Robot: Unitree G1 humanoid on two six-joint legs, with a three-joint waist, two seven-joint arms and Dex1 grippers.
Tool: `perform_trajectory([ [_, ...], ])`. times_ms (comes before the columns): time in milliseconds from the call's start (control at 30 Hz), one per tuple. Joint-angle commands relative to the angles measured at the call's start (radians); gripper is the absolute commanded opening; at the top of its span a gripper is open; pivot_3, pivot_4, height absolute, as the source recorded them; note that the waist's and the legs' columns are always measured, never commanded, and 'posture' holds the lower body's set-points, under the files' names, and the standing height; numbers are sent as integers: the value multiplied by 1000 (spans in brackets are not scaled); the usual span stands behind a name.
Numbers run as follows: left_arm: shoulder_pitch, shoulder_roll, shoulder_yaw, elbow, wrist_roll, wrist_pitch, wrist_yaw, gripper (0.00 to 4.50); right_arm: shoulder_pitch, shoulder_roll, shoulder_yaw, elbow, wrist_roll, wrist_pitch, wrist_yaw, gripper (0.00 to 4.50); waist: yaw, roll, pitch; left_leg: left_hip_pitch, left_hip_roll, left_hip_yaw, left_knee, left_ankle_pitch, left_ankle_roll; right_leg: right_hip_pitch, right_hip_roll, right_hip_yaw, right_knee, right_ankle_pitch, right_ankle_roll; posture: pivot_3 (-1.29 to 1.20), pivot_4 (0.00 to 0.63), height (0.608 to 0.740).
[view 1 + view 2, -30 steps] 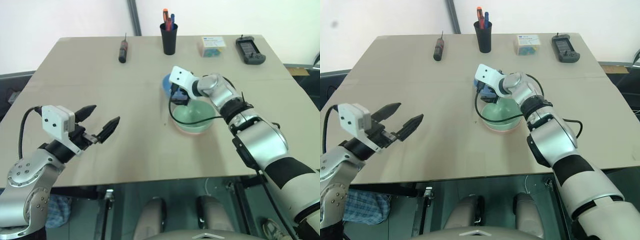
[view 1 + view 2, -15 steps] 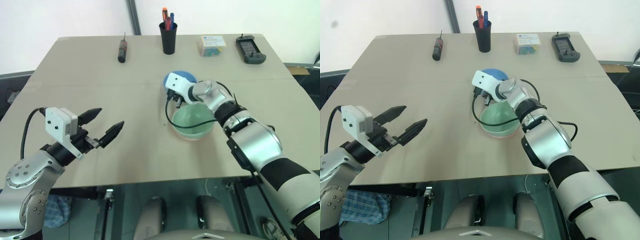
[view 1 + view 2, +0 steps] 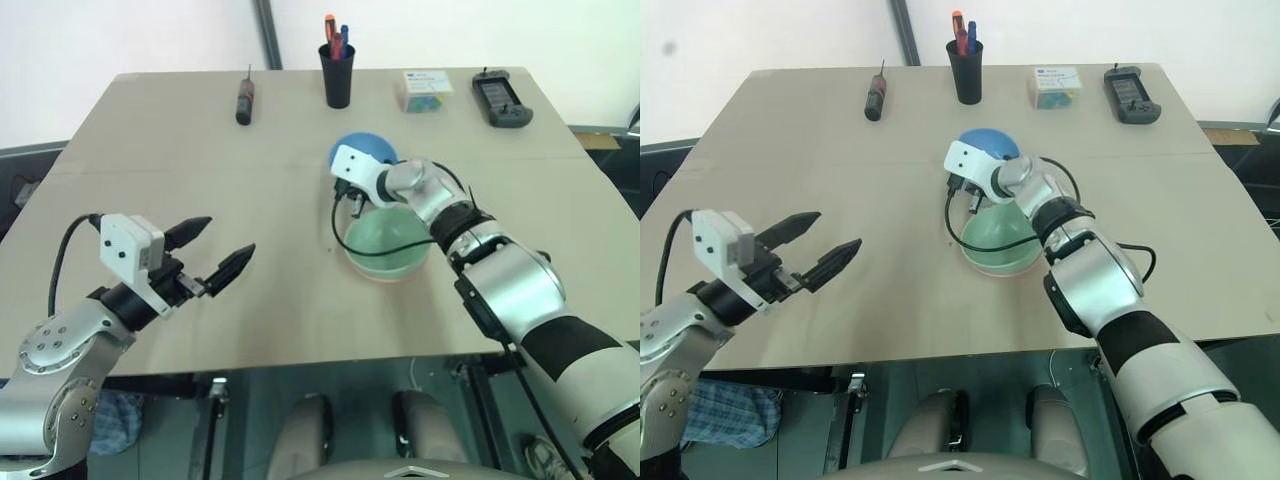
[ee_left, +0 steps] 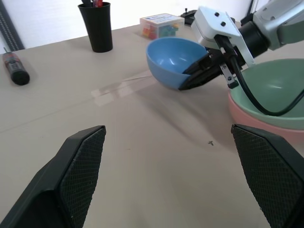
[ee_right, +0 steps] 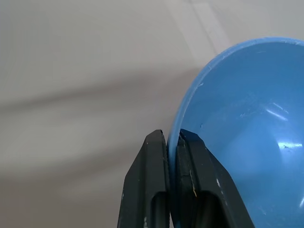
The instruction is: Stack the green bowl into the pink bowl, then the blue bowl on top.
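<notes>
Tan table (image 3: 150, 130), white wall behind. My right gripper (image 5: 172, 142) is clamped on the blue bowl (image 4: 173, 54) rim (bowl tilted, just beside the stack). Green bowl (image 3: 385, 240) sits nested in pink bowl (image 4: 266, 126). Left gripper (image 3: 218, 248) spread wide, holding nothing, well apart.

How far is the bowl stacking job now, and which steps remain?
Done: the green bowl sits inside the pink bowl. In hand: the right gripper is shut on the rim of the blue bowl, which is tilted beside the stack. Left: set the blue bowl on top of the green one. The left gripper is open, holding nothing.
</notes>
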Motion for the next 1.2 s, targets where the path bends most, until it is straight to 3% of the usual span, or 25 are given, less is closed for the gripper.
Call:
perform_trajectory([
  [33,-14,14,4,-18,-5,-18,-12,4500,-82,-36,-28,-107,16,-40,36,74,0,0,1,0,0,0,0,0,0,0,0,0,0,0,0,0,150,740],
  [200,-59,28,-23,25,1,-26,-48,4500,-44,-125,-50,-378,78,35,227,74,0,1,3,0,0,-1,-1,0,0,0,0,-1,0,0,0,0,150,740],
  [500,-175,46,-109,128,30,-52,-126,4500,209,-369,-49,-1141,233,407,562,74,11,1,4,-3,0,-2,0,0,0,0,0,-3,-3,0,0,0,150,740],
  [667,-248,49,-157,194,49,-70,-169,4500,338,-540,-31,-1406,284,516,673,74,10,1,4,-2,0,-2,0,0,0,0,0,-3,-3,0,0,0,150,740],
  [867,-348,56,-225,291,78,-98,-248,4500,469,-702,-58,-1618,336,611,703,74,7,-1,5,-1,0,-2,1,0,0,1,0,-3,-1,0,1,0,150,740],
  [1200,-454,57,-291,402,113,-135,-352,4500,575,-791,-81,-1788,397,765,615,74,19,-2,6,-2,0,-2,2,0,0,1,0,-3,-2,0,1,0,150,740],
])
